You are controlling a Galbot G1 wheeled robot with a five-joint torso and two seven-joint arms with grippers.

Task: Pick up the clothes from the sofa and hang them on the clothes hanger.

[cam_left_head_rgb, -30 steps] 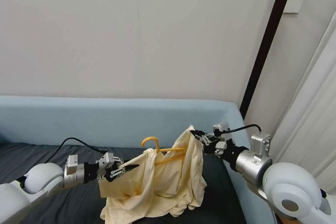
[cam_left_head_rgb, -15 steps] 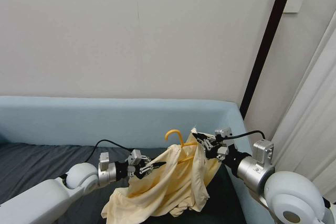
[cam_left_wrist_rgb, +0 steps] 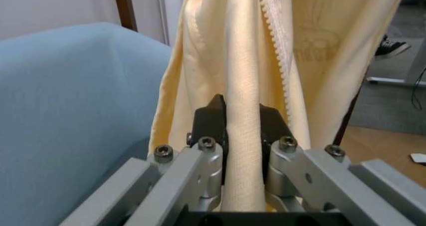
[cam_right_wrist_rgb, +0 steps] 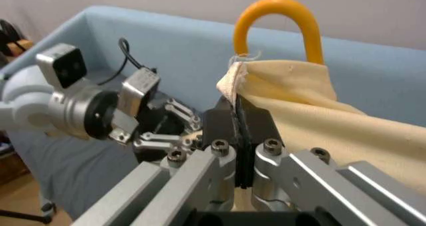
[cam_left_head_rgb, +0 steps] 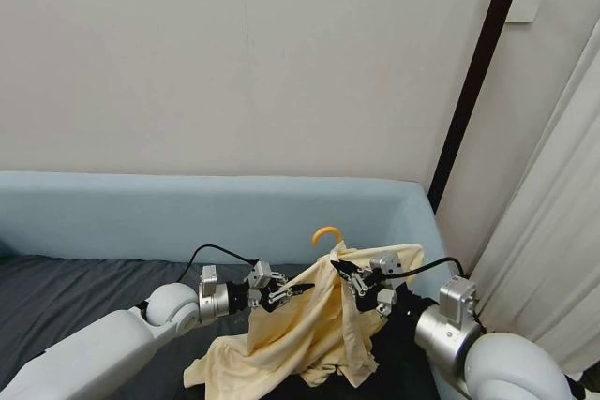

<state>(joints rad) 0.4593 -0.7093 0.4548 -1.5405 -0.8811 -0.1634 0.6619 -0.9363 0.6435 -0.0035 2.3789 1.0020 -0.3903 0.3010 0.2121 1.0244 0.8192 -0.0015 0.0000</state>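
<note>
- Two grippers on the job: my left gripper is clamped tight on a rolled fold of the yellow garment, holding it up above the sofa
- My right gripper pinches the cloth edge just under the orange hanger hook, I reckon to keep it seated
- Lower folds drape onto the dark seat

**Both arms extended, both grippers clamped**

Left arm comes in from lower left with the forearm roughly level. Left gripper points right, its fingers pinched tight on a fold of the yellow garment. Right arm comes in from lower right. Right gripper points up-left, jaws closed on the garment's edge. Grippers near each other, not touching.
</note>
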